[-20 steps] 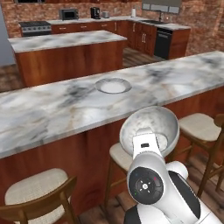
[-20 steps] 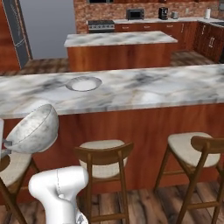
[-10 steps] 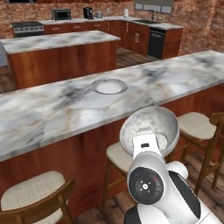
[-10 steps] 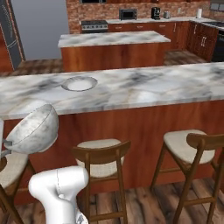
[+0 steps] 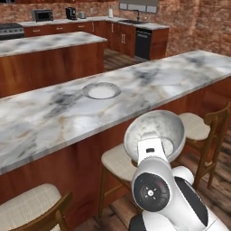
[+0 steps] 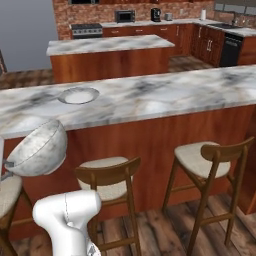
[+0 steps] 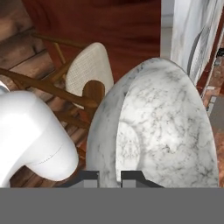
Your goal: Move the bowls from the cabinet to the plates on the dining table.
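gripper (image 7: 109, 177): you've got it clamped on the bowl's rim, jaws narrow
bowl (image 5: 155, 135): grey-white speckled, tilted on its side in the air, in front of the table and a little higher than its top, above a stool (image 5: 122, 163)
plate (image 5: 101, 90): flat on the table (image 5: 54, 115), bare, well apart from the bowl
stools: lined along the table's near side
island (image 6: 107, 45): beyond the table

The arm's white body covers the lower rim of the grey-white bowl (image 5: 155, 131), and the claw (image 7: 109, 177) holding it barely shows past that rim. The counter (image 6: 165, 95) runs off both picture edges. Appliances on the far worktop (image 5: 58, 20) include a toaster oven and a coffee maker.
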### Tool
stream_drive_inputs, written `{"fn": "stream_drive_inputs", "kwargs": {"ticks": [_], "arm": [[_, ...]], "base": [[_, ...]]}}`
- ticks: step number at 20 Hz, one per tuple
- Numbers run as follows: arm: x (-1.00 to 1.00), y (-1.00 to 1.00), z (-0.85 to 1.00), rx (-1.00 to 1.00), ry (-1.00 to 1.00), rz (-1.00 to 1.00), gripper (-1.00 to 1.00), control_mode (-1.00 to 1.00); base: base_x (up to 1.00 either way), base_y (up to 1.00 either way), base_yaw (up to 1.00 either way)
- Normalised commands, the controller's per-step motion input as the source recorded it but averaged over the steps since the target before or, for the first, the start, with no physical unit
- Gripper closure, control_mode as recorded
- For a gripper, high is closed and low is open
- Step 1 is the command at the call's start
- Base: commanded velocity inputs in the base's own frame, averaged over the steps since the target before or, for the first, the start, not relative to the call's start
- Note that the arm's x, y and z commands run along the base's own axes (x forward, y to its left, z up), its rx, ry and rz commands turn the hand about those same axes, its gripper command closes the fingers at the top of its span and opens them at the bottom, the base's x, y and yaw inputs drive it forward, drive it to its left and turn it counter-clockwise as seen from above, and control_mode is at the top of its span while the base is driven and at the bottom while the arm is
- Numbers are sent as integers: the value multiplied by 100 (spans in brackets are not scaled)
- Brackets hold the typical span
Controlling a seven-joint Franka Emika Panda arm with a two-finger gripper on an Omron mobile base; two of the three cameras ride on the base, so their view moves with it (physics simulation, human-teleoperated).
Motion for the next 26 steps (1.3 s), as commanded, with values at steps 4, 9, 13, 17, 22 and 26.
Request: {"fn": "stream_drive_inputs", "kwargs": {"ticks": [4,9,13,17,22,26], "arm": [[0,0,0,0,0,0,100,100],[1,2,-2,0,0,-2,100,-100],[12,3,-4,8,0,-6,100,-100],[39,0,0,8,0,0,100,-100],[54,2,6,2,0,0,100,-100],[59,9,17,0,0,0,100,-100]], "base": [[20,5,-16],[4,11,-9],[0,0,0],[0,0,0],[0,0,0],[0,0,0]]}}
